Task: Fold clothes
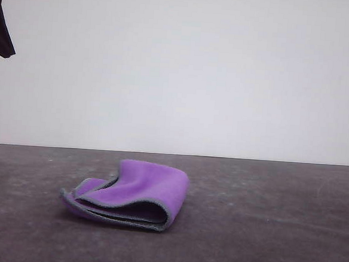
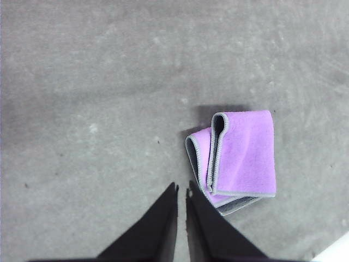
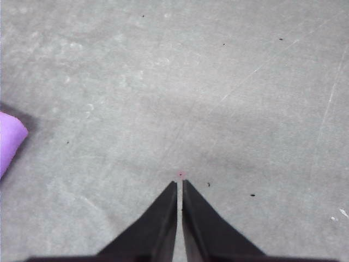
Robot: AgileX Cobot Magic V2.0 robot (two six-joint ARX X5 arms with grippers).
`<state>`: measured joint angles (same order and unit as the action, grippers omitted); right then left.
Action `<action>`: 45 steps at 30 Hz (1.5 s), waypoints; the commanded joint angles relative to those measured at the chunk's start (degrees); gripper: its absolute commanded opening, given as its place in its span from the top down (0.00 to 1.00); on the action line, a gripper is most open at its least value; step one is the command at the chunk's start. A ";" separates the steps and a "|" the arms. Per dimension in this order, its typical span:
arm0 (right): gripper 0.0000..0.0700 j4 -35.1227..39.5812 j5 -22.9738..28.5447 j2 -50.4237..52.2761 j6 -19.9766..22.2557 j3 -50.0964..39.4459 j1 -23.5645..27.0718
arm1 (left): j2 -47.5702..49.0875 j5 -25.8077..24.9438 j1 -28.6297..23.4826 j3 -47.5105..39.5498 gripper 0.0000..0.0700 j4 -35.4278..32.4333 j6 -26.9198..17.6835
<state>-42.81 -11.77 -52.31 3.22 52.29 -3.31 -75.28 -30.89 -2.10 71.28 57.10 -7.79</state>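
Sitting folded on the grey table (image 1: 275,234), the small purple cloth with grey stitched edge (image 2: 240,158) lies well below the left gripper (image 2: 182,188), nearer than the right gripper (image 3: 179,183), both pinched nearly closed, empty.

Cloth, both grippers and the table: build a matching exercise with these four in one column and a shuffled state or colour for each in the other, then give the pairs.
Column one:
1. cloth
2. left gripper
3. right gripper
4. table

Column two:
A. bare dark grey surface, faintly scratched
B. shut above the table, with the cloth's folded edge well below its fingertips
C. folded over, purple face out, grey stitched edge showing
D. shut above bare table, a purple corner far off at the edge of its wrist view

Pairs: 1-C, 2-B, 3-D, 4-A
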 commanded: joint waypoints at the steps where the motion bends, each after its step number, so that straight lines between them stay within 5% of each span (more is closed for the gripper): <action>1: 0.98 0.59 0.00 -0.39 -0.04 0.52 0.02 | 2.51 1.37 -0.14 -1.17 0.98 -1.79 -3.34; 9: 0.98 0.61 0.00 -0.39 -0.04 0.52 0.02 | 22.49 4.33 -0.11 -27.21 0.98 -30.58 4.98; 13: 0.98 0.59 0.00 -0.39 -0.04 0.52 0.02 | 32.92 9.59 -0.09 -38.86 0.98 -37.64 6.94; 19: 0.98 0.59 0.00 -0.39 -0.04 0.52 0.02 | 47.26 19.45 -0.09 -51.16 0.98 -39.12 9.81; 30: 0.98 0.61 0.00 -0.39 -0.04 0.52 0.02 | 68.97 20.63 0.31 -65.14 0.98 -38.83 13.17; 45: 0.98 0.66 0.00 -0.37 -0.04 0.52 0.02 | 75.16 26.17 3.42 -67.95 0.98 -38.77 12.79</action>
<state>-42.65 -11.77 -52.31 3.20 52.29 -3.31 -0.23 -5.34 1.27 4.43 17.73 5.37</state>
